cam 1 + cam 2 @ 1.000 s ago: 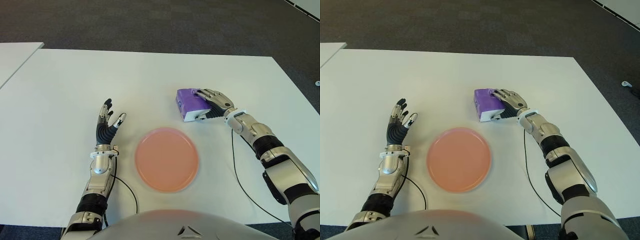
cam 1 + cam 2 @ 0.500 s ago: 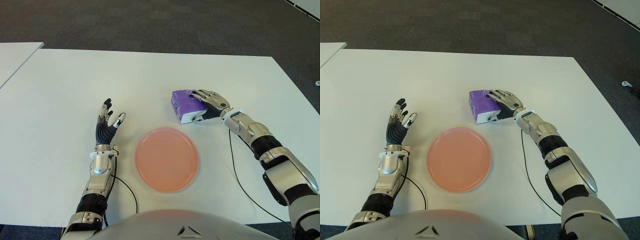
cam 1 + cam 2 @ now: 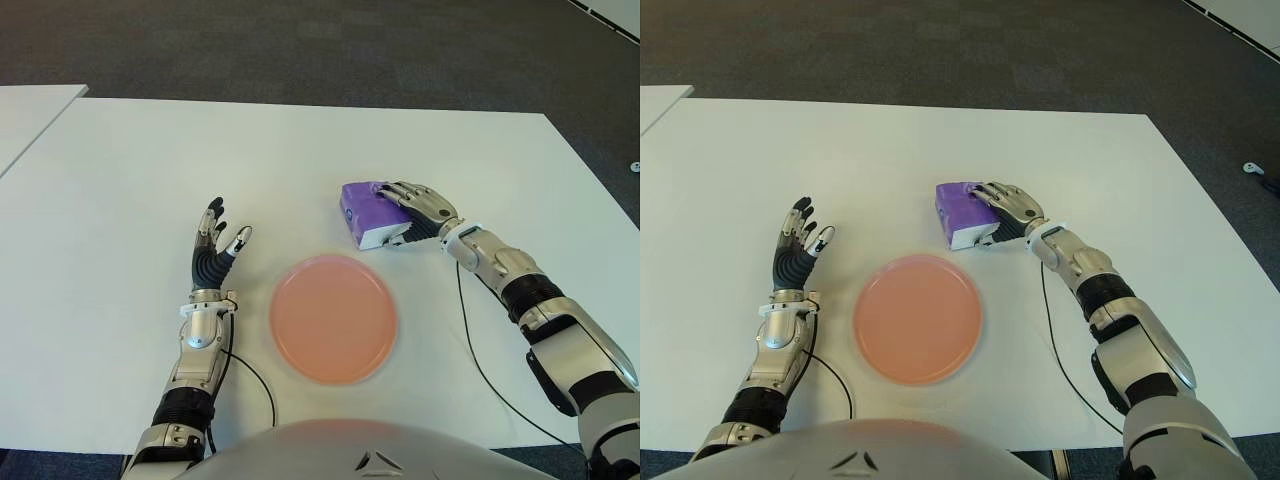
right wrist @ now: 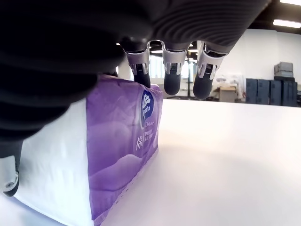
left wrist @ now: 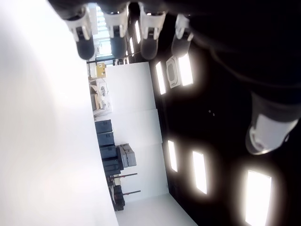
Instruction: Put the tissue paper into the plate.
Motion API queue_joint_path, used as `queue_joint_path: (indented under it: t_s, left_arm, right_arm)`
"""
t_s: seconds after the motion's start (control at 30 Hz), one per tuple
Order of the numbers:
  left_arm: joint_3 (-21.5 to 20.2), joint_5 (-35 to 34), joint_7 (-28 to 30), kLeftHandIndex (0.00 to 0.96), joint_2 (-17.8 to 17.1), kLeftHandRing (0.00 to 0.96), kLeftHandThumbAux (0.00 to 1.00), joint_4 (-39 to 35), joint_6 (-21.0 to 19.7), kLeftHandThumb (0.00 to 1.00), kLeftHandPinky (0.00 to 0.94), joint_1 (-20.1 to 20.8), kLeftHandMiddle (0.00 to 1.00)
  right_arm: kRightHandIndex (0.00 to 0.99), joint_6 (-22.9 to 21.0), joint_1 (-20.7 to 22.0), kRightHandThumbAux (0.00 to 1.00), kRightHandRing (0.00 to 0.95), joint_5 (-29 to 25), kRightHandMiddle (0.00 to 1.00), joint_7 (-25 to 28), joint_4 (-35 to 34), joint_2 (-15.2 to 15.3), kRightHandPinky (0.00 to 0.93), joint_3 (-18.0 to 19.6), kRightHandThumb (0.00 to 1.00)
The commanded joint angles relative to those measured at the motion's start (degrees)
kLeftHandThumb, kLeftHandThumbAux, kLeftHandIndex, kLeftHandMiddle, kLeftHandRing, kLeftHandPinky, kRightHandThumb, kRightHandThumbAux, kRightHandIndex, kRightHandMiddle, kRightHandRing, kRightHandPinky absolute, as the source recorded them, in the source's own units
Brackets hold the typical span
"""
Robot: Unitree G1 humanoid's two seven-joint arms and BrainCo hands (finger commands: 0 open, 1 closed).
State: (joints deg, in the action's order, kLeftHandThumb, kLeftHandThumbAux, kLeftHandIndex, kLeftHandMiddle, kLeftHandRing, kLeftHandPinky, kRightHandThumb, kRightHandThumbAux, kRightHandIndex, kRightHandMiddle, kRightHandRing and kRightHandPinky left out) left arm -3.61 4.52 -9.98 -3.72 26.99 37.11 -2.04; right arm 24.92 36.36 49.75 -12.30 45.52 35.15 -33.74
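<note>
My right hand (image 3: pixel 418 205) is open around the purple tissue pack (image 3: pixel 366 212), which is sitting on the white desk (image 3: pixel 300 160) at about one o'clock from the pink plate (image 3: pixel 333 318), near its rim but apart from it. My fingers (image 4: pixel 171 75) are reaching over the top of the pack, their tips hanging past its far edge, while my thumb is at the white end face. The pack's lower edge is meeting the desk in my right wrist view. The plate is lying flat near my body, with nothing in it.

My left hand (image 3: pixel 212 250) is showing at nine o'clock from the plate, well apart from it, fingers (image 5: pixel 149 35) pointing level away from my body and spread apart, holding nothing. A black cable (image 3: pixel 472 340) is trailing along the desk beside my right forearm.
</note>
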Motion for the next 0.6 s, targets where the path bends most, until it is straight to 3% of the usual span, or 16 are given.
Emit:
queue_joint_path:
  t_s: [0.03,0.23,0.47,0.6]
  left_arm:
    - [0.1,1.0,-0.12,0.0,0.36,0.0,0.495,2.78,-1.57,0.0,0.0,-4.41,0.0]
    - [0.07,1.08,-0.29,0.0,0.42,0.0,0.496,2.55,-2.03,0.0,0.0,-4.49,0.0]
    - [-0.03,0.81,-0.48,0.0,0.87,0.0,0.503,2.52,-2.13,0.0,0.0,-4.68,0.0]
    - [-0.09,0.75,-0.53,0.0,1.07,0.0,0.504,2.47,-2.0,0.0,0.0,-4.82,0.0]
  right_arm:
    - [0.0,-0.75,-3.49,0.48,0.0,2.42,0.0,1.75,-0.46,0.13,0.0,-2.23,0.227]
    - [0.0,-2.46,-4.41,0.483,0.0,4.13,0.0,0.87,-1.94,0.15,0.0,-3.07,0.221]
    - [0.0,-9.51,-5.31,0.492,0.0,12.6,0.0,-6.98,4.6,-4.75,0.0,-10.22,0.21]
    - [0.0,-11.01,-4.29,0.495,0.0,14.76,0.0,-8.04,9.65,-6.42,0.0,-13.77,0.2]
